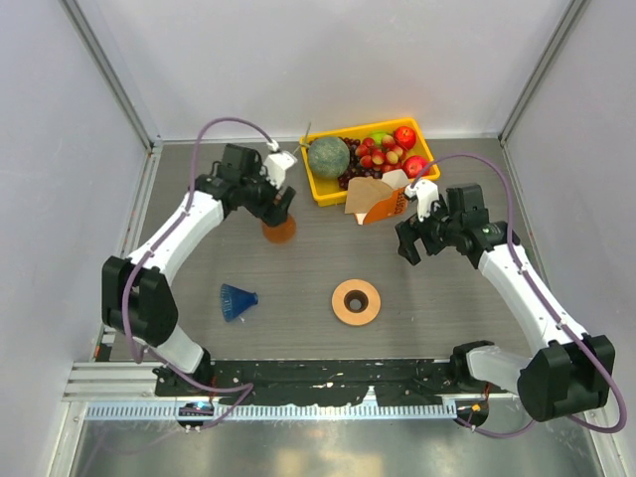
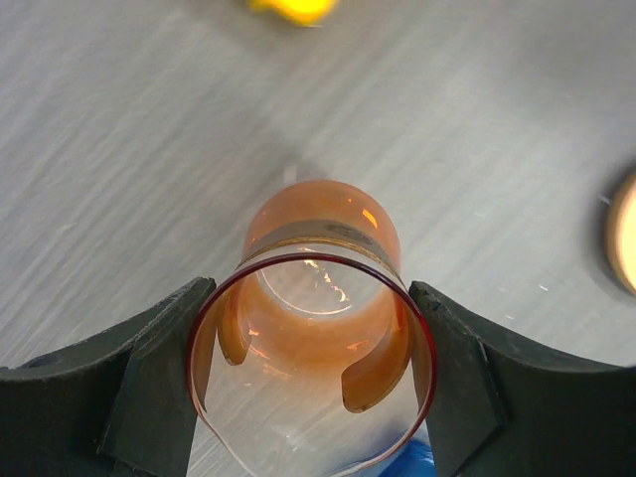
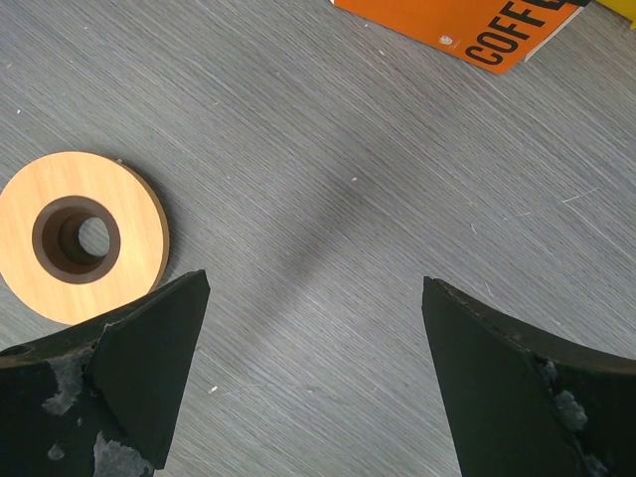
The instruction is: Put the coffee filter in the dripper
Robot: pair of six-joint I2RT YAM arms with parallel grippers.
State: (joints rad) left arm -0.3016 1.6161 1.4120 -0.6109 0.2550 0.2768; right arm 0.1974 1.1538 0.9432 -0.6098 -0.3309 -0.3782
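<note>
Coffee filter [image 1: 362, 195]: tan paper poking from the mouth of the orange carton [image 1: 388, 207], upper right of centre in the top view, just beside the yellow fruit tray [image 1: 309, 171].
Dripper [image 1: 237, 300]: lower left, lying on its side — wide mouth to the left, tip pointing right; well apart from the filter.
Right gripper [image 1: 421, 247]: fingers spread, nothing between them; it hangs just right of the carton, so the filter lies up and left of it.
Left gripper [image 1: 277, 212]: fingers appear pressed against either side of the orange cup [image 2: 313, 338].
Nearer arm: the right — likely the one to draw the filter out leftward.
</note>
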